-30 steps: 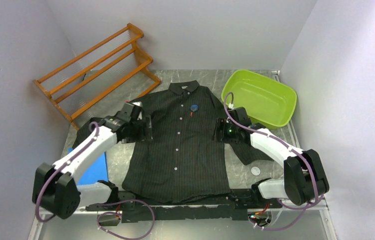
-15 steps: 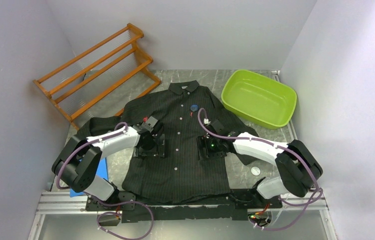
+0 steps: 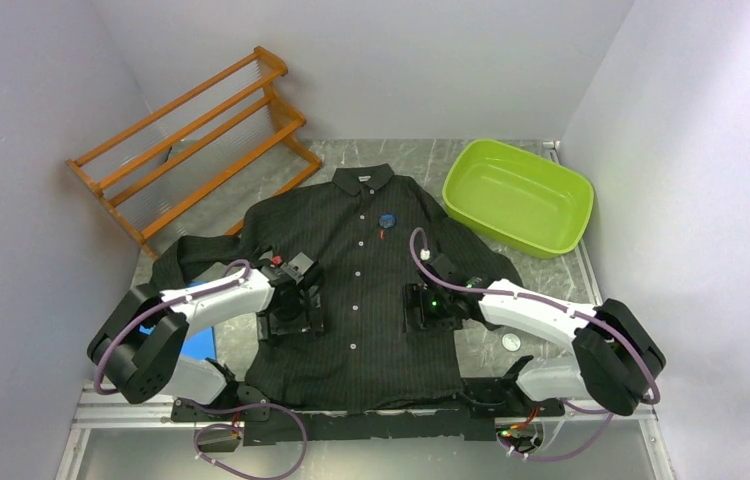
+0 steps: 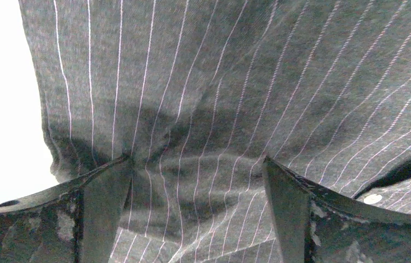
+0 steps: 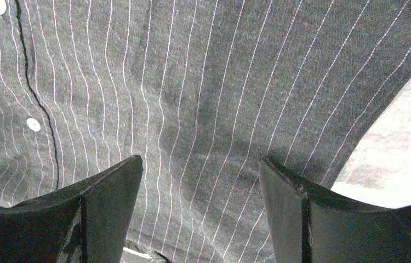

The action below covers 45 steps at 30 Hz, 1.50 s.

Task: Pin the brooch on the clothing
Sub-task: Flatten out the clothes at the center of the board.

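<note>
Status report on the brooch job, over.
Left gripper open, right gripper open, both low over shirt. Brooch on chest. Nothing in the way.

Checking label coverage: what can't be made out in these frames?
Brooch: top view, too small to see its pin; outside both wrist views.
Blue object: top view, mostly hidden by left arm.
Round disc: top view, too small to identify.
Shirt: wrist views crop it to fabric patches.

Seen from above, your left tool [image 3: 293, 318] and right tool [image 3: 424, 308] hide their own fingertips and the shirt [image 3: 371, 270] under them. Well ahead of the right tool, the brooch [image 3: 389, 215] is too small to read. Behind the left tool, its arm [image 3: 211, 297] covers most of a blue object [image 3: 201, 345].
</note>
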Motion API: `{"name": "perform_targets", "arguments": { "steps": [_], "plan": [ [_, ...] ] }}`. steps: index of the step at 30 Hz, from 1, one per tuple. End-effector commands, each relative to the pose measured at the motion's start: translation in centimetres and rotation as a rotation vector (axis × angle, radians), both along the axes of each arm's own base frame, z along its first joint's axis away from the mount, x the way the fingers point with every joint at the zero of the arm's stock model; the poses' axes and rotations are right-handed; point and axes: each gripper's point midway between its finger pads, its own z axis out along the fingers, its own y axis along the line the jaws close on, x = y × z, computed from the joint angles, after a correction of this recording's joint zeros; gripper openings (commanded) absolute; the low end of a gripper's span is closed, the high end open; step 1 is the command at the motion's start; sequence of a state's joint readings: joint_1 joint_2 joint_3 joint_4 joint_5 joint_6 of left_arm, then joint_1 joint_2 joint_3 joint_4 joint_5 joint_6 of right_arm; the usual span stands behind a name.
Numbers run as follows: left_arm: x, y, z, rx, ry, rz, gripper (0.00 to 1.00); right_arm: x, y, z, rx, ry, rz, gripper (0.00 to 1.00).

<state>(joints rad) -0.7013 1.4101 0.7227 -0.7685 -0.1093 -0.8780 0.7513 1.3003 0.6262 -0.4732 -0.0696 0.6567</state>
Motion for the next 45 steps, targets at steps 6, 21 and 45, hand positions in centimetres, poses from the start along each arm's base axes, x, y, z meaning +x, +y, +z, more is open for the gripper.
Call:
{"name": "perform_targets", "arguments": {
  "steps": [6,21,45],
  "plan": [
    [0.7,0.1,2.5,0.041,-0.010,-0.045,0.95,0.6,0.2,2.1,-0.035,-0.020,0.046,0.92],
    [3.9,-5.8,7.8,-0.331,-0.255,-0.213,0.95,8.3,-1.6,7.6,0.284,-0.136,-0.150,0.98],
    [7.2,-21.6,10.2,-0.758,-0.439,-0.755,0.93,11.7,-10.6,17.0,0.345,-0.529,-0.363,0.93]
  ]
}}
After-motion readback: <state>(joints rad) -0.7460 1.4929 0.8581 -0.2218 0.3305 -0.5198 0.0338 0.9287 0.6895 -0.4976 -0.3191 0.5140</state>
